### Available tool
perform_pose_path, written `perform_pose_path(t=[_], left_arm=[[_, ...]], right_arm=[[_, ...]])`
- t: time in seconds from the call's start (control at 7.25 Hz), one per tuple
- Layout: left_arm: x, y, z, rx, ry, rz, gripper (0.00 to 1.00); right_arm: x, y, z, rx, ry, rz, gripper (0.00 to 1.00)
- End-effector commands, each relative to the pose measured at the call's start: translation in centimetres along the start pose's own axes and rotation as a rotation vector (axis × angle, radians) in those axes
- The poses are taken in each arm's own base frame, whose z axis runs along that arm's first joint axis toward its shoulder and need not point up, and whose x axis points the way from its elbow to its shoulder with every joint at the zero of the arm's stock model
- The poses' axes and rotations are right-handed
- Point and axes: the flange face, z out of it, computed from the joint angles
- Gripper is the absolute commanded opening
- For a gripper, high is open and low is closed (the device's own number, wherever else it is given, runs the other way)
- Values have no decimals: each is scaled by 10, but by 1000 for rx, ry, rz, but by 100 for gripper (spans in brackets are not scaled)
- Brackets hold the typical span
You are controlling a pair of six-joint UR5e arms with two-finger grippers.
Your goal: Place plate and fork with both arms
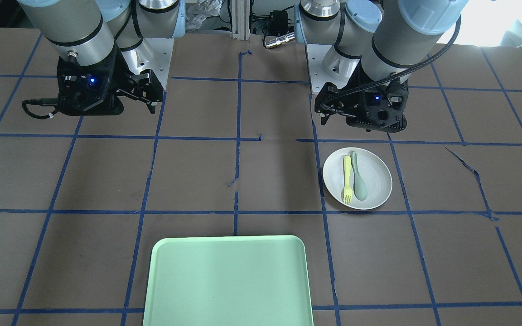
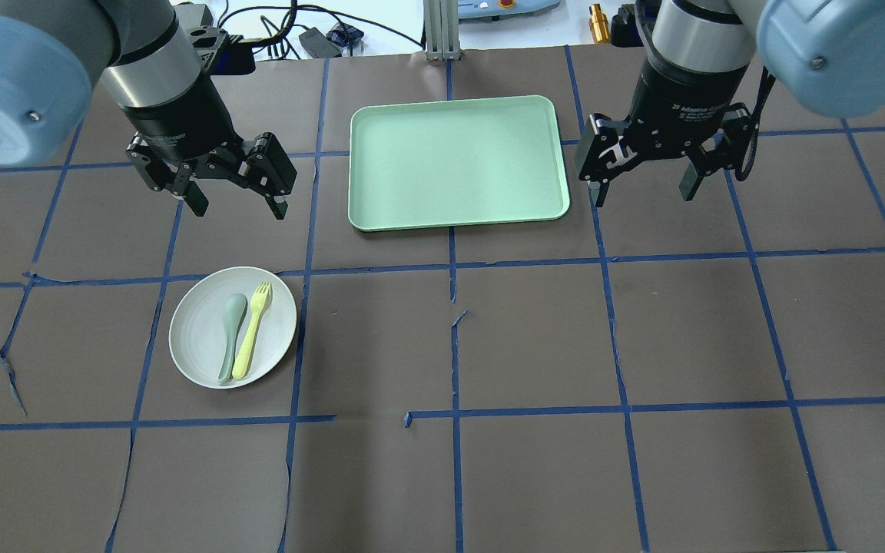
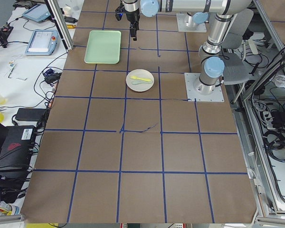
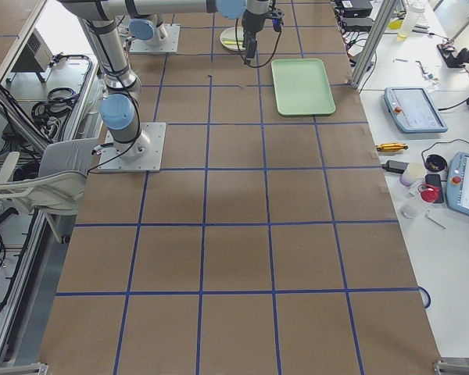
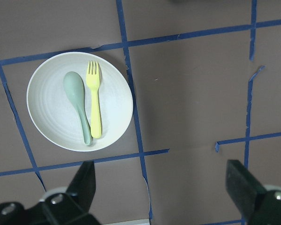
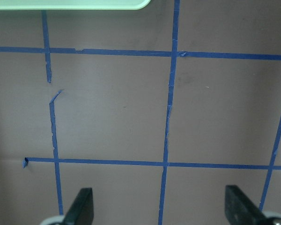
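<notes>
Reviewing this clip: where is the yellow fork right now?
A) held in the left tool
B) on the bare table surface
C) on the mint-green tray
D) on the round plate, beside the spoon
D: the fork lies on the plate right beside the spoon, while the left tool hangs open above the table, holding nothing.

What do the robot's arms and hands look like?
The left arm and right arm are silver-grey tubes with light-blue joint caps. The left gripper and right gripper are black, two-fingered, each with a small blue light. A black braided cable runs along the left arm.
</notes>
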Motion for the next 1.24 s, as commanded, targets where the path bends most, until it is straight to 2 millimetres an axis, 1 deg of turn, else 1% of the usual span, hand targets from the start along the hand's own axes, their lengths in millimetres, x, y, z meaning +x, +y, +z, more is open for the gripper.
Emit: perform_pose_path(t=[0.0, 0.14, 0.28, 0.41, 0.55, 0.69, 0.83, 0.97, 1.1], left_arm=[[-1, 2, 3, -4, -10, -65, 100], [-1, 1, 5, -9, -10, -69, 100], [-2, 1, 3, 0, -13, -70, 100], [-2, 1, 6, -7, -13, -72, 100], [-4, 3, 2, 1, -10, -82, 100], [-4, 1, 5, -5, -6, -93, 100], [-5, 0, 6, -8, -4, -100, 100], [-5, -1, 8, -11, -7, -97, 100], [-5, -3, 6, 2, -8, -95, 100]], right_arm=[[1, 0, 1, 2, 13, 2, 100], [2, -1, -1, 7, 16, 3, 100], [1, -1, -2, 14, 16, 15, 100], [2, -1, -2, 15, 17, 21, 100], [2, -3, -1, 15, 17, 21, 100], [1, -6, 5, 4, 15, 25, 100], [2, -7, 6, 4, 16, 22, 100], [1, -11, 1, 42, 17, 21, 100], [2, -11, 0, 48, 18, 21, 100]])
